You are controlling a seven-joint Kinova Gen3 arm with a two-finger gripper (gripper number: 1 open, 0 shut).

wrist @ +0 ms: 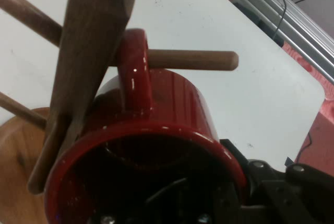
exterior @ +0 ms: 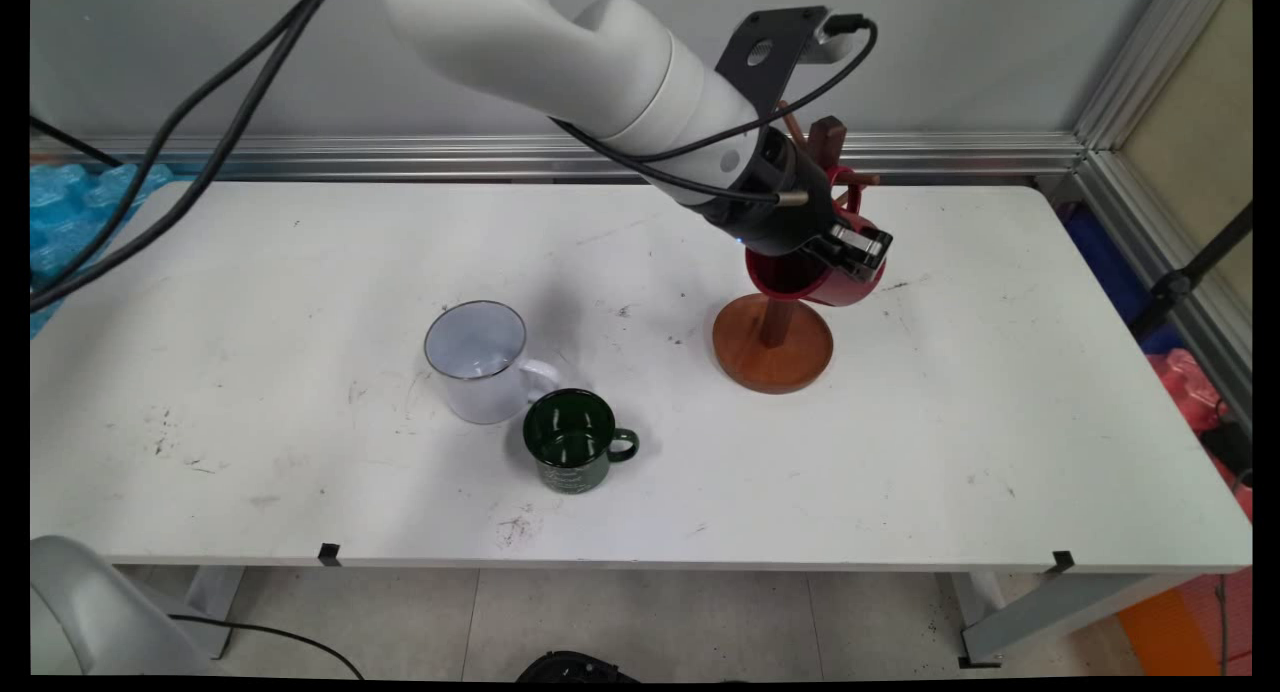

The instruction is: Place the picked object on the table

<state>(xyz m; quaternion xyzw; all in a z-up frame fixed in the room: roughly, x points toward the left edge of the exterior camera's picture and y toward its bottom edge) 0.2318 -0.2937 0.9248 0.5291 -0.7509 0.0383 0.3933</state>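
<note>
The gripper (exterior: 848, 257) sits at the wooden mug stand (exterior: 772, 344) toward the far right of the white table (exterior: 300, 472), closed on the wall of a red mug (exterior: 850, 290). In the main view one finger lies against the mug's outer side and the rest of the hand covers its mouth. The mug is tipped on its side, up off the table, above the stand's round base.

Writing: the green mug (exterior: 570, 442) carries pale lettering low on its side, too small to read. No other label can be made out on the mugs or stand.

The hand view adds what the main view hides. It looks into the red mug's (wrist: 156, 145) dark interior, its rim curving across the lower frame. The mug's handle (wrist: 134, 72) is looped over a horizontal wooden peg (wrist: 201, 60), whose rounded end sticks out past the handle. The stand's upright post (wrist: 88, 51) crosses just beside the handle. The gripper (wrist: 219, 203) shows as black linkage at the lower right and along the bottom within the mug's mouth, one finger outside the wall.

Only the main view shows the rest of the table: a white mug (exterior: 480, 364) with a dark rim, upright, left of centre, and the green mug just beside it toward the near edge, upright, handle pointing right. Both stand well apart from the stand.
</note>
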